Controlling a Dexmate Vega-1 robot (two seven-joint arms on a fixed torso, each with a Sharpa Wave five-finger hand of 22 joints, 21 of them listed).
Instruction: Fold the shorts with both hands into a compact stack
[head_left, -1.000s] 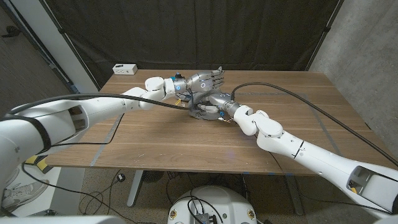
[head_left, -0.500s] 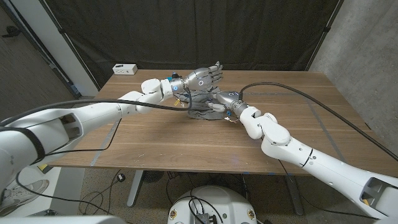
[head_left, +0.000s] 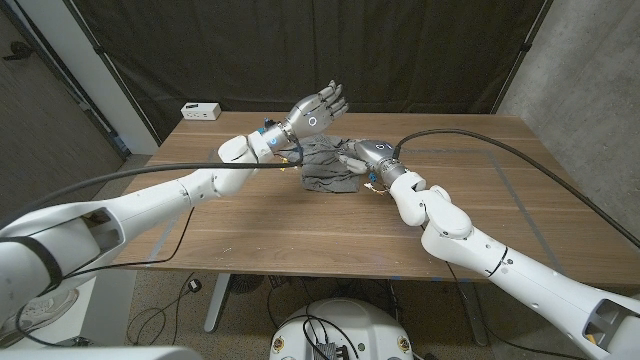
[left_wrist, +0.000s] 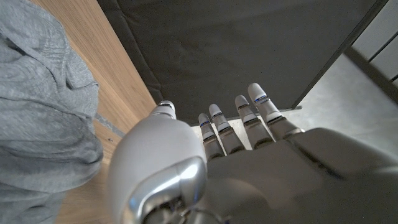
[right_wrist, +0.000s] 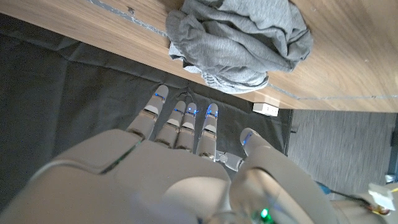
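The grey shorts (head_left: 326, 166) lie bunched in a crumpled heap at the middle of the wooden table (head_left: 250, 225), towards its far side. My left hand (head_left: 316, 109) hovers above the heap's far left, fingers spread and holding nothing. My right hand (head_left: 366, 155) sits at the heap's right edge. In the right wrist view its fingers (right_wrist: 181, 127) reach out straight with nothing in them, and the shorts (right_wrist: 239, 40) lie beyond them. The left wrist view has the left hand (left_wrist: 236, 162) with straight fingers, clear of the shorts (left_wrist: 43, 112).
A small white box (head_left: 201, 110) stands at the table's far left corner; the same white box (right_wrist: 265, 108) appears in the right wrist view. A black cable (head_left: 480, 150) arcs over the right arm. A dark curtain hangs behind the table.
Both hands were on the shorts. The left hand has lifted up and back off them with fingers spread. The right hand has drawn back to the heap's right edge.
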